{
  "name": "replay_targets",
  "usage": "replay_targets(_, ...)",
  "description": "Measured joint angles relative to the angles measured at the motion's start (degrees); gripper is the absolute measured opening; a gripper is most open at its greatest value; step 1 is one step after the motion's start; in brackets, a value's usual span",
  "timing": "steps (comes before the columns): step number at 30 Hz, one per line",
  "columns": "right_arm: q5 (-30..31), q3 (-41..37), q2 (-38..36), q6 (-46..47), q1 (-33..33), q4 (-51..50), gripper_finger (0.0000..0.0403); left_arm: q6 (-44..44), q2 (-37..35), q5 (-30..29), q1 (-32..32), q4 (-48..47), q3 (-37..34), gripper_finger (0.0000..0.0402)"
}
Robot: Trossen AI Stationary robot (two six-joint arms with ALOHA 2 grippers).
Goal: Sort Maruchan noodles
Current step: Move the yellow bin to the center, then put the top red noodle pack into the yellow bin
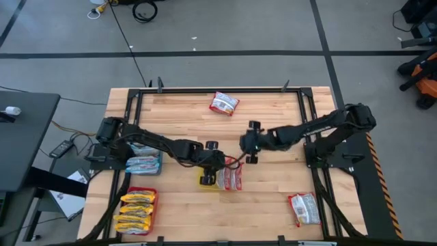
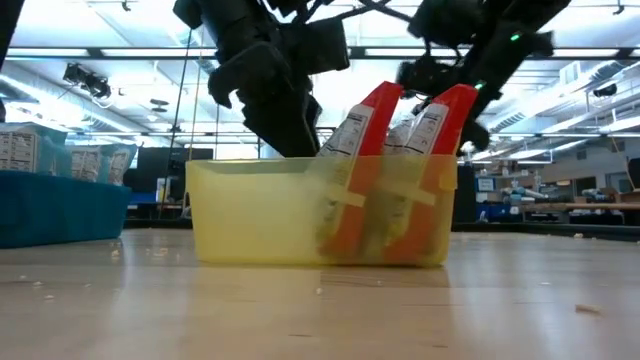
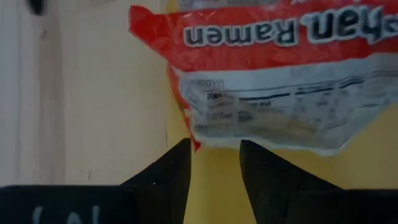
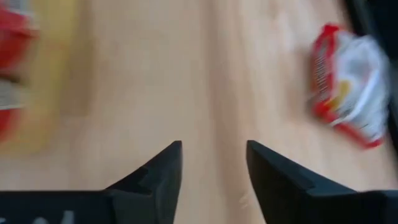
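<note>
A yellow tray (image 1: 205, 180) sits mid-table with red-and-white noodle packets (image 1: 231, 177) standing on edge in it; in the low view two packets (image 2: 365, 140) (image 2: 440, 135) lean upright above the tray's rim (image 2: 320, 170). My left gripper (image 1: 216, 162) (image 3: 214, 152) hovers open just over the tray, one packet's end (image 3: 249, 118) lying just past its fingertips. My right gripper (image 1: 248, 142) (image 4: 213, 155) is open over bare wood beside the tray. Loose red-and-white packets lie at the far edge (image 1: 224, 102) (image 4: 348, 93) and near the right corner (image 1: 304, 208).
A blue tray (image 1: 143, 162) with pale blue-white packets sits under the left arm, and a red tray (image 1: 136, 210) with yellow-orange packets lies at the near left corner. A black frame (image 1: 205, 89) borders the table. Bare wood lies between the yellow tray and the near-right packet.
</note>
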Motion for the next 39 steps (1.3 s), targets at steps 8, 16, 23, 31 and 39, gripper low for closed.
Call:
replay_targets(8,4.46,0.46,7.37,-3.88,-10.13,16.94,0.0254,-6.62,-7.66,-4.57,0.09,-12.55,-3.08,0.0142)
replay_targets(16,9.56,12.68,23.50,-8.94,-17.28,14.04,0.0233,-9.35,-18.16,-4.48,-2.44,3.56,-16.54,0.0142)
replay_targets(23,5.67,20.43,29.46,-6.36,-22.17,8.60,0.0183,-9.50,-22.84,-8.79,-7.24,13.37,-21.40,0.0142)
replay_targets(31,3.69,20.74,28.75,-2.84,-24.99,6.63,0.0071,-8.51,-22.89,-26.48,-11.78,16.39,-21.32,0.0142)
replay_targets(39,2.42,20.65,20.41,-3.45,-22.84,2.17,0.0007,-8.53,-22.88,-36.58,-12.39,14.65,-21.95,0.0142)
